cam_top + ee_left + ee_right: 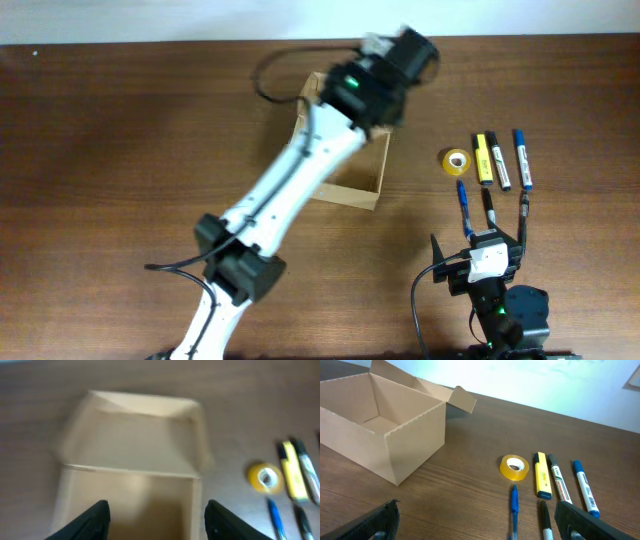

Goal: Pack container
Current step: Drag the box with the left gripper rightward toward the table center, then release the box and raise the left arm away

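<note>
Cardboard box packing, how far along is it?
Done: the container stands open. In hand: nothing; the left end effector hovers open over it, the right end effector open near the pens. Left: tape roll, highlighter, markers and pens all lie outside.

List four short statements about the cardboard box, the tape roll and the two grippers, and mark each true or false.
1. The tan cardboard box has its flap lid open. True.
2. The yellow tape roll lies inside the box. False: it lies on the brown wooden table, beside the yellow highlighter.
3. The left gripper is open over the box. True.
4. The right gripper holds the blue pen. False: it is open and empty, and the pen lies on the table.
</note>
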Motion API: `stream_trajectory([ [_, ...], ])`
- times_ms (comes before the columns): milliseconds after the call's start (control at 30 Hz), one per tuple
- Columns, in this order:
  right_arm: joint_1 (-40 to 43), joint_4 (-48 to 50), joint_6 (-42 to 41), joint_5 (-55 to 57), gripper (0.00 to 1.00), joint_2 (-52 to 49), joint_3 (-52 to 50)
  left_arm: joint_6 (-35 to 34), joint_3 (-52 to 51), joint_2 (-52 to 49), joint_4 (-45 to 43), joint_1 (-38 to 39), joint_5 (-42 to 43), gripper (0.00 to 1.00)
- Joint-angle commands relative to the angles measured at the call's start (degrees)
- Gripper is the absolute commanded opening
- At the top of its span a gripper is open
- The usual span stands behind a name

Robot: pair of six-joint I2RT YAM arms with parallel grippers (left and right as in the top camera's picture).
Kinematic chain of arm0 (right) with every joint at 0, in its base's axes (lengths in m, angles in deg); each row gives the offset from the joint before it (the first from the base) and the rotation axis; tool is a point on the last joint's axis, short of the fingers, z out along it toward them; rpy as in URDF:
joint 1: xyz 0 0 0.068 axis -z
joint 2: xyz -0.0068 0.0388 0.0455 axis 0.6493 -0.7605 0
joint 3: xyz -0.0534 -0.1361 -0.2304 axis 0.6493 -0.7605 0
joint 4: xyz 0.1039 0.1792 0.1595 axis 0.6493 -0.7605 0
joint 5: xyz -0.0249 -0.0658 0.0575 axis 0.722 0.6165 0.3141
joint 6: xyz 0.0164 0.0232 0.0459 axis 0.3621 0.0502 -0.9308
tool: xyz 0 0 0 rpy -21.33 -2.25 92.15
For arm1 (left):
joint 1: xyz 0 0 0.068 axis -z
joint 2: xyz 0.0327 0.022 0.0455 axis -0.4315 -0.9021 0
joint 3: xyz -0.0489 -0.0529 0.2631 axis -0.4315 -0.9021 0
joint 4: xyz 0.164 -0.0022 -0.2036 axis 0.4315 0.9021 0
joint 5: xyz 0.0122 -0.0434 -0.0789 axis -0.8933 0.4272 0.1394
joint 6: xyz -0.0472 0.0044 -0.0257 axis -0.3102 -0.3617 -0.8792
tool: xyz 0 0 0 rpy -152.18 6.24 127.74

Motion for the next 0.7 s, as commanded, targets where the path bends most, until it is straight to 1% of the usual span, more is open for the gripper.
stream_trajectory([
  [0, 0.11, 0.0, -0.04, 0.09, 0.99, 0.59, -0.42, 1.38, 5.81, -0.26, 3.39, -6.64, -2.86, 0.64],
  [100, 0.11, 0.0, -0.07, 0.09, 0.99, 0.59, -0.42, 1.55, 9.84, -0.26, 7.61, -13.14, -2.82, 0.66],
  [200, 0.11, 0.0, -0.07, 0.09, 0.99, 0.59, -0.42, 3.15, 12.09, -0.26, 11.45, -19.52, -2.67, 0.66],
  [300, 0.11, 0.02, -0.04, 0.07, 0.99, 0.59, -0.42, 4.37, 12.33, -0.26, 14.36, -25.16, -2.64, 0.67],
  [433, 0.11, 0.13, -0.02, 0.42, 0.99, 0.59, -0.42, 4.33, 12.31, -0.26, 17.97, -32.41, -2.62, 0.69],
  [467, 0.11, 0.2, -0.04, 0.52, 0.99, 0.59, -0.42, 4.33, 12.31, -0.26, 18.45, -33.83, -2.62, 0.72],
  [567, 0.11, 0.42, -1.55, 0.28, 0.99, 0.59, -0.39, 4.31, 12.31, -0.28, 19.23, -37.77, -2.62, 0.76],
  [600, 0.11, 0.9, -2.86, 0.28, 0.99, 0.59, -0.35, 4.31, 12.31, -0.28, 19.5, -38.84, -2.62, 0.84],
  [633, 0.11, 1.29, -4.5, 0.28, 0.99, 0.59, -0.11, 4.31, 12.31, -0.28, 19.71, -39.69, -2.64, 0.97],
  [667, 0.11, 1.44, -6.43, 0.28, 0.99, 0.59, 0.46, 4.31, 12.31, -0.28, 19.96, -40.57, -2.62, 1.0],
])
